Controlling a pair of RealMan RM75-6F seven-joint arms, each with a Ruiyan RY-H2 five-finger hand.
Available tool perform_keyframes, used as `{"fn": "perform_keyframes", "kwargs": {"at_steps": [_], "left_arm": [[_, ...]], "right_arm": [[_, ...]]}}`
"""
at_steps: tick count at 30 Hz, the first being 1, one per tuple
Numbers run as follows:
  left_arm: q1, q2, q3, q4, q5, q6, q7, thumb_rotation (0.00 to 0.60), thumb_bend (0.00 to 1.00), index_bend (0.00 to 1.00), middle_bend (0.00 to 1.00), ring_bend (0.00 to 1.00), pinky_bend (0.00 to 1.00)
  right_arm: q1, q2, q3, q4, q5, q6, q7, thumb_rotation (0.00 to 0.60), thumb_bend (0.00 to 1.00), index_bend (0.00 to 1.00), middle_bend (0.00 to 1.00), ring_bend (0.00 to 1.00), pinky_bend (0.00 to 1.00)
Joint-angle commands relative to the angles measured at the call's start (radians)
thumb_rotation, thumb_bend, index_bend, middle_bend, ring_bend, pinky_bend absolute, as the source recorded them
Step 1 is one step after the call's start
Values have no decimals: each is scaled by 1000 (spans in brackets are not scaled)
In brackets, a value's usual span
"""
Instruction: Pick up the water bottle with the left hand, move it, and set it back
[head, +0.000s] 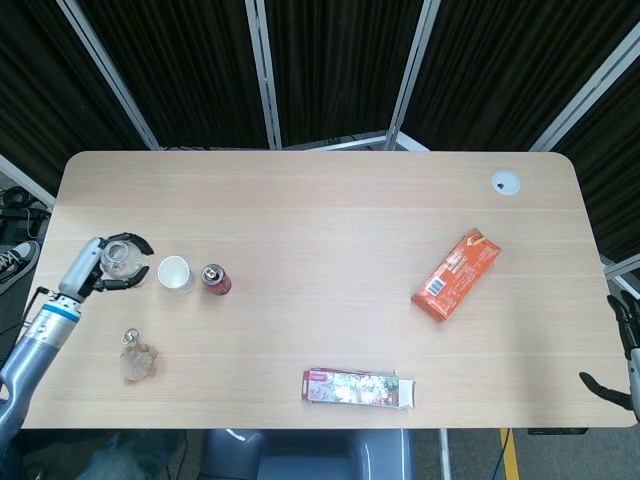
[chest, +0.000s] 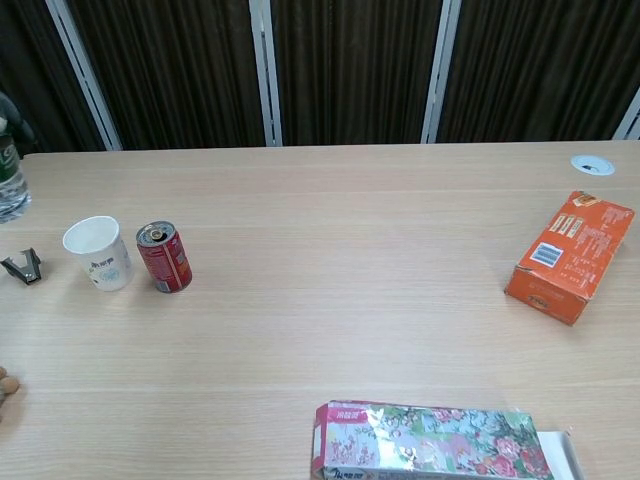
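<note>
Water bottle (head: 119, 259) is gripped by left hand (head: 105, 270) w/ fingers wrapped round it, held above table's (head: 320, 220) far-left edge, beside paper cup (head: 175, 273); right hand (head: 625, 350) only partly seen, open and empty

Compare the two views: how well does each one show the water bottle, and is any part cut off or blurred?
Head view: water bottle whole and sharp, seen from above in the left robot hand. Chest view: only its lower part shows, cropped by the left edge.

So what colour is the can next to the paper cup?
Red can, clearest in the chest view.
</note>
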Motion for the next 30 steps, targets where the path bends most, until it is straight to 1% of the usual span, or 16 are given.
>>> {"fn": "perform_keyframes", "kwargs": {"at_steps": [1, 4, 9, 11, 14, 18, 25, 30], "left_arm": [[8, 3, 41, 132, 9, -55, -57, 600, 476, 515, 434, 327, 388], [5, -26, 65, 238, 23, -85, -60, 600, 476, 520, 435, 327, 388], [-13, -81, 99, 375, 49, -140, -29, 600, 477, 523, 434, 327, 388], [-33, -105, 115, 444, 75, -154, 50, 600, 477, 523, 434, 327, 388], [-54, -137, 117, 493, 78, -178, 119, 600, 476, 524, 435, 327, 388], [-85, -174, 116, 526, 84, -202, 192, 600, 477, 539, 434, 327, 388], [-133, -224, 108, 532, 83, -246, 269, 600, 475, 539, 435, 326, 388], [-148, -256, 94, 549, 59, -275, 295, 600, 478, 541, 435, 327, 388]], "right_arm": [[-1, -2, -3, -4, -3, -1, -8, 600, 0, 0, 0, 0, 0], [1, -5, -1, -8, 1, -4, -20, 600, 0, 0, 0, 0, 0], [11, -13, 10, -7, 19, -13, -45, 600, 0, 0, 0, 0, 0], [18, -17, 17, -4, 33, -25, -54, 600, 0, 0, 0, 0, 0], [29, -20, 22, -4, 50, -48, -58, 600, 0, 0, 0, 0, 0], [41, -27, 29, 1, 78, -71, -73, 600, 0, 0, 0, 0, 0], [49, -32, 40, 8, 115, -89, -81, 600, 0, 0, 0, 0, 0], [49, -31, 44, 13, 130, -93, -77, 600, 0, 0, 0, 0, 0]]}}
